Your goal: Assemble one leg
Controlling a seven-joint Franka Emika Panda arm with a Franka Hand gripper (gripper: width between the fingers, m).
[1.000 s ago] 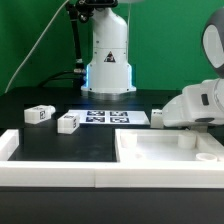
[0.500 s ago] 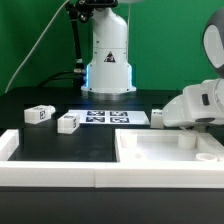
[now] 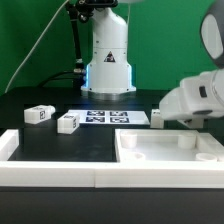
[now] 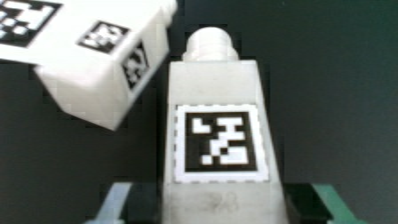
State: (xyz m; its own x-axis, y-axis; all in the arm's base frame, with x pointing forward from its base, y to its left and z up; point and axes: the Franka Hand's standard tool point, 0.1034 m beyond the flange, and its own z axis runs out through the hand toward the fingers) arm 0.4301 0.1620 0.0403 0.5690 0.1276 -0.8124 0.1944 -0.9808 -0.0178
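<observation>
In the wrist view a leg (image 4: 217,120), a small white block with a square tag on its face and a rounded peg at its far end, lies lengthwise between my gripper (image 4: 222,205) fingers. The jaws stand against both its sides, shut on it. A second leg (image 4: 98,70) lies tilted close beside it. In the exterior view my arm's white hand (image 3: 195,98) is at the right and hides the fingers. A small white tagged piece (image 3: 157,118) shows at its lower left edge.
Two more legs (image 3: 39,114) (image 3: 68,122) lie on the black table at the exterior view's left. The marker board (image 3: 112,117) lies in the middle before the robot base (image 3: 108,60). The large white square piece with raised rim (image 3: 170,155) is at the front right.
The arm's hand has risen a little. The two legs on the left have not moved.
</observation>
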